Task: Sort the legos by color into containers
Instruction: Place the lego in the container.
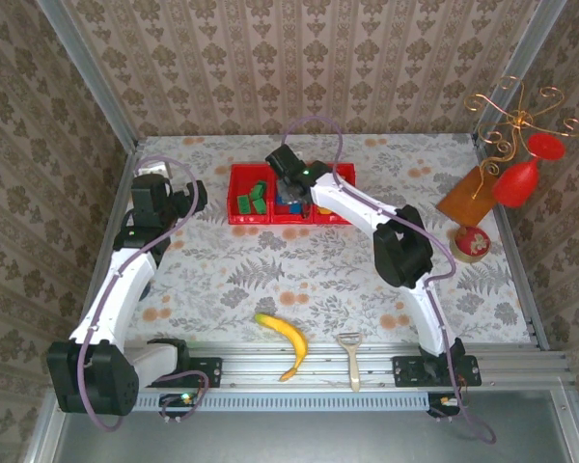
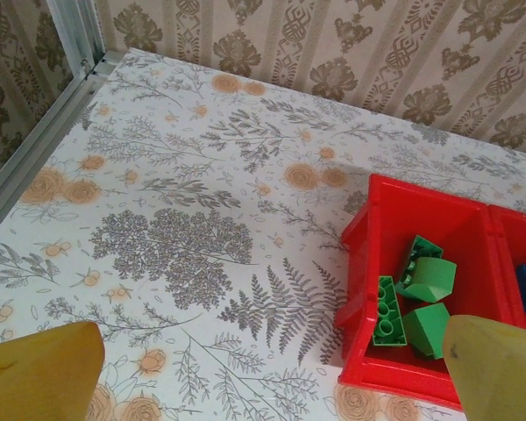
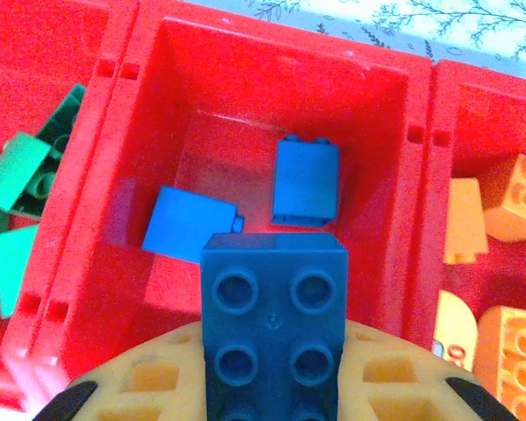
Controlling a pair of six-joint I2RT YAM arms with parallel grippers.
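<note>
1. Over the middle compartment (image 3: 237, 167) of the red tray (image 1: 234, 170), the right gripper (image 1: 289, 196) is pressed together on a dark blue brick (image 3: 273, 324), studs facing the wrist camera.
2. The relation that counts: the held brick hangs directly above its target, with two lighter blue bricks (image 3: 305, 180) lying on the compartment floor just beyond it. In my judgement no sideways travel is needed, only a release.
3. The brick's long side appears to run along the fingers, toward the compartment's far wall; its near end is hidden between the pads, so I cannot tell its full length.
4. Green bricks (image 3: 17, 167) sit in the left compartment and orange bricks (image 3: 508, 197) in the right, so drifting either way would mix the colours.
5. The left gripper (image 1: 191, 198) is spread wide and holds nothing. It hovers over the tablecloth just off the tray's left end, near the green bricks.
6. The right arm is plainly the one placed to finish this step.
</note>
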